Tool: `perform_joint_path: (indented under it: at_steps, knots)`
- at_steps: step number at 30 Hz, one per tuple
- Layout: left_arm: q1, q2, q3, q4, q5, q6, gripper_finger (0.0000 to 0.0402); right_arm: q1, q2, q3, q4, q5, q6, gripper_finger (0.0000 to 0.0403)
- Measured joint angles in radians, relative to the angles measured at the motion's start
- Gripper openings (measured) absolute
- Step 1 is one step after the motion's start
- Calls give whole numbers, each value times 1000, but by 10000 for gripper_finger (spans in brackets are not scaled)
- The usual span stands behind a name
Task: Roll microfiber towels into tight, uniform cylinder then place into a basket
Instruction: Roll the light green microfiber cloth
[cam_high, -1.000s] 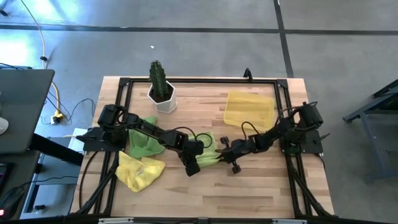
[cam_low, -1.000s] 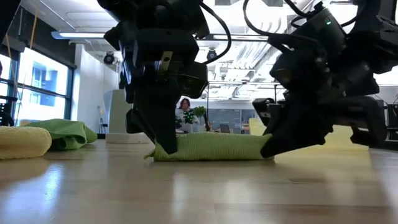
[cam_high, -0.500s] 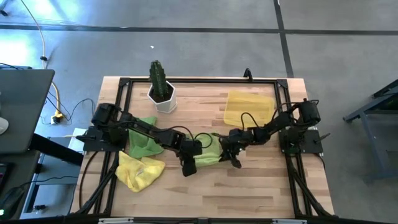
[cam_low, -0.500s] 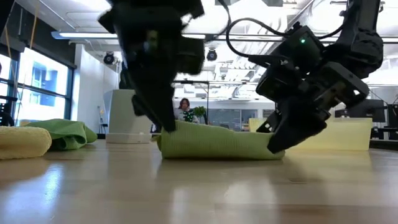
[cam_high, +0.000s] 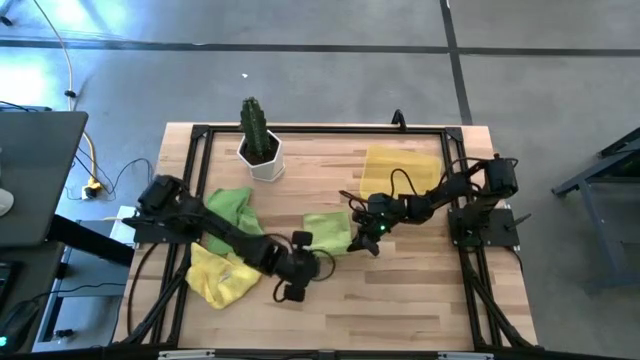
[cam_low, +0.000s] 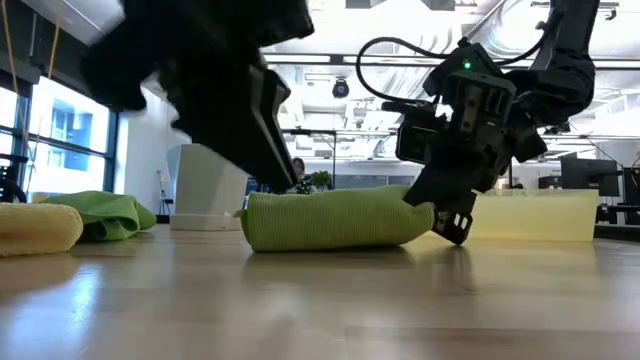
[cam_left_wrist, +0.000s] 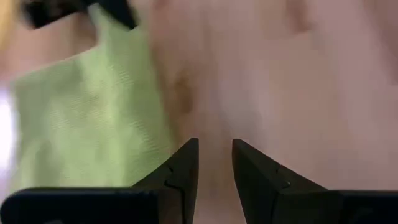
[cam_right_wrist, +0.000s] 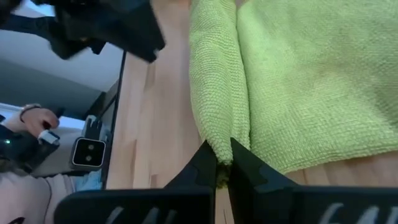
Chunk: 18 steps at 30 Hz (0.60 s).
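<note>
A lime green microfiber towel (cam_high: 327, 232) lies partly rolled on the wooden table; in the low view it shows as a thick roll (cam_low: 335, 218). My right gripper (cam_high: 368, 228) is shut on its right end. My left gripper (cam_left_wrist: 215, 163) stands open, near the towel's near left corner, with only bare wood between its fingers. A second green towel (cam_high: 230, 215) and a yellow one (cam_high: 222, 275) lie crumpled at the left. The yellow basket (cam_high: 400, 172) stands at the far right. My right gripper pinches the rolled fold at the towel's right end (cam_right_wrist: 219, 146) between its two fingers. The fingers come from the table's right side, slanting down, along the roll. The roll rests on the table with its flat, unrolled part (cam_right_wrist: 311, 81) spread beside it.
A white pot with a cactus (cam_high: 260, 145) stands at the far left. A black frame (cam_high: 320, 128) runs around the table's edges. Bare wood lies along the near edge. A person's hand (cam_right_wrist: 31, 115) shows beyond the table.
My left gripper has opened, let go of the towel's left end and risen a little, turning as it went. My right gripper, still shut, has rolled its wrist and moved toward the far edge. The towel has rolled over into a thicker roll.
</note>
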Motion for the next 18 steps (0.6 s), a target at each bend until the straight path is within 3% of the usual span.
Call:
perform_joint_path:
  at_steps: [3, 7, 12, 18]
  knots:
    - [-9, 24, 0, 1, -120, -24, 88, 2, 0, 0, -6, 2, 1, 1]
    - [-5, 28, 0, 6, -182, -43, 88, 4, 0, 1, -20, 19, 1, 1]
    - [13, 28, 0, 0, -188, -76, 88, 4, -2, 1, -28, 21, 0, 1]
    - [49, 45, -1, -49, -174, -221, 88, 4, -2, 1, -31, 24, -8, 0]
